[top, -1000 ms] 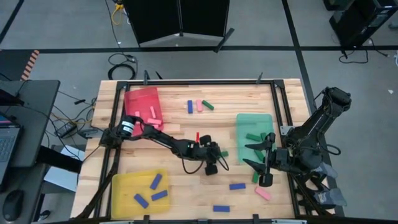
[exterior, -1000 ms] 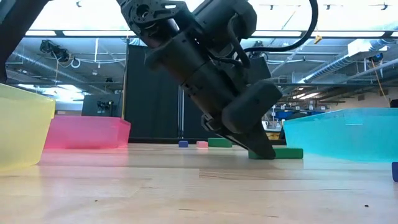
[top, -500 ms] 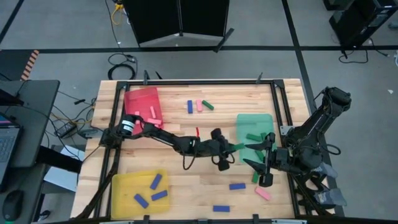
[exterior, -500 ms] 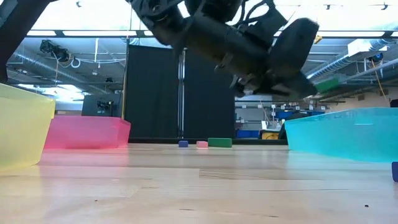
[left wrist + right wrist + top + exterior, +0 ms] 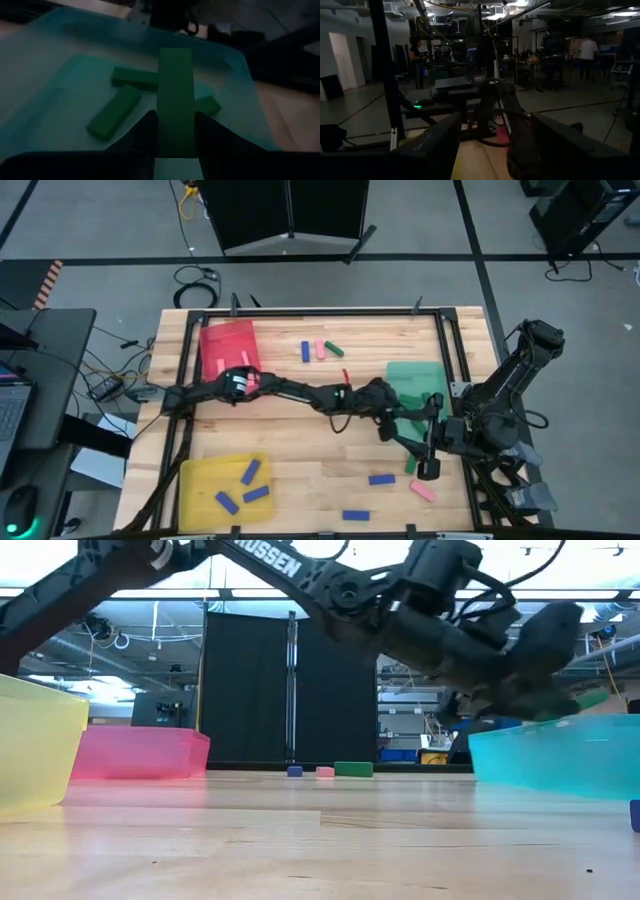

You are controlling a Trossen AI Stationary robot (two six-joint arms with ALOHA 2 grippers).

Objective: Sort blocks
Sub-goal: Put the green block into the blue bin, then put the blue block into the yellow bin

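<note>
My left arm reaches across the table from the left, and its gripper is shut on a green block at the green tray's near-left corner. The low view shows that block above the tray's rim. Three green blocks lie flat in the tray. My right gripper waits open beside the tray's near edge, with a green block close to it. Blue and pink blocks lie flat on the table. My left gripper pinches the green block between its two fingers, which sit on the long sides of its near end. The block runs along the fingers and sticks out past them. The fingers come from the table's left, and the block is lifted clear over the tray.
A blue, a pink and a green block lie side by side near the far edge. The red tray sits far left and holds pink blocks. The yellow tray sits near left with three blue blocks in it. A metal frame rims the table.
My left gripper has risen from the table with the green block and swung right and slightly toward the far edge, from mid-table to the green tray. The block, which touched the table a second ago, now hangs above the tray's rim. The arm has stretched out.
</note>
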